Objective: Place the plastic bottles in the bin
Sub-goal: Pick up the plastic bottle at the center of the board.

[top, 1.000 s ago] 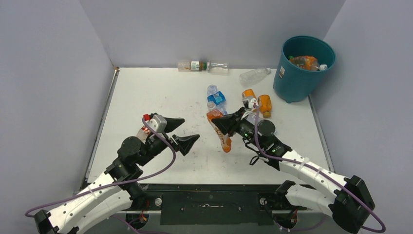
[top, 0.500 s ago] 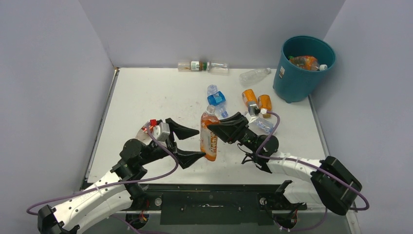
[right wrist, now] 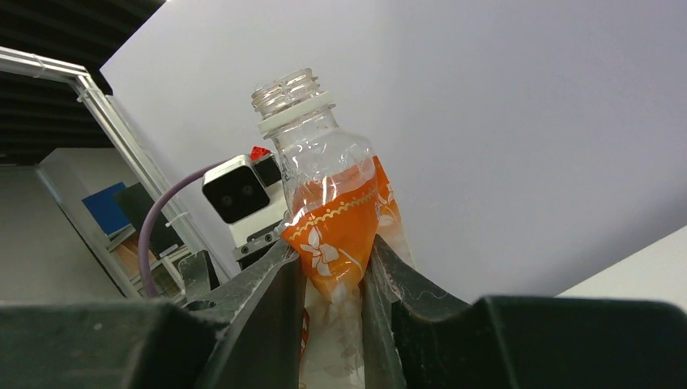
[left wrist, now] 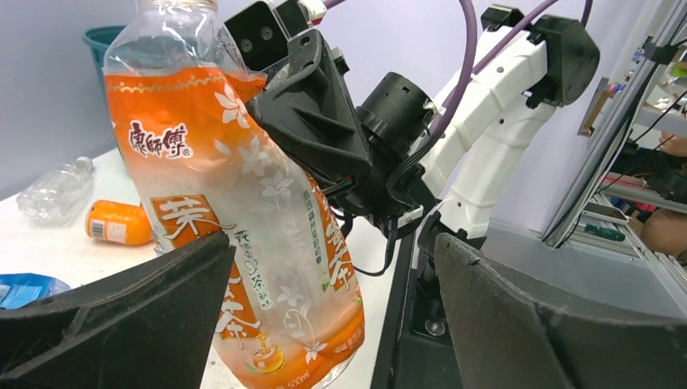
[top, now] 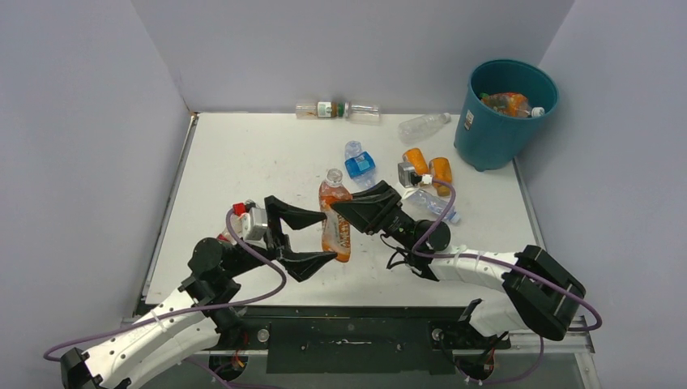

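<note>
My right gripper (top: 348, 212) is shut on an orange-labelled bottle (top: 334, 217) and holds it upright, without a cap, over the front middle of the table. In the right wrist view its fingers pinch the crumpled bottle (right wrist: 332, 211) at my right gripper (right wrist: 334, 300). My left gripper (top: 312, 237) is open, with its fingertips just short of the bottle's lower half. In the left wrist view the bottle (left wrist: 235, 211) stands nearer the left finger of my left gripper (left wrist: 324, 316), not clamped. The teal bin (top: 506, 130) stands at the back right with bottles inside.
A blue-labelled bottle (top: 359, 162), two orange bottles (top: 415, 160) (top: 441, 172) and a clear one (top: 433, 204) lie behind my right arm. A clear bottle (top: 423, 125) lies near the bin. More bottles (top: 336, 109) lie at the back wall. A red-labelled bottle (top: 237, 209) lies by my left arm.
My right gripper has carried the orange-labelled bottle leftward and turned it upright. My left gripper has moved toward the front, and its open jaws now stand just short of the bottle.
</note>
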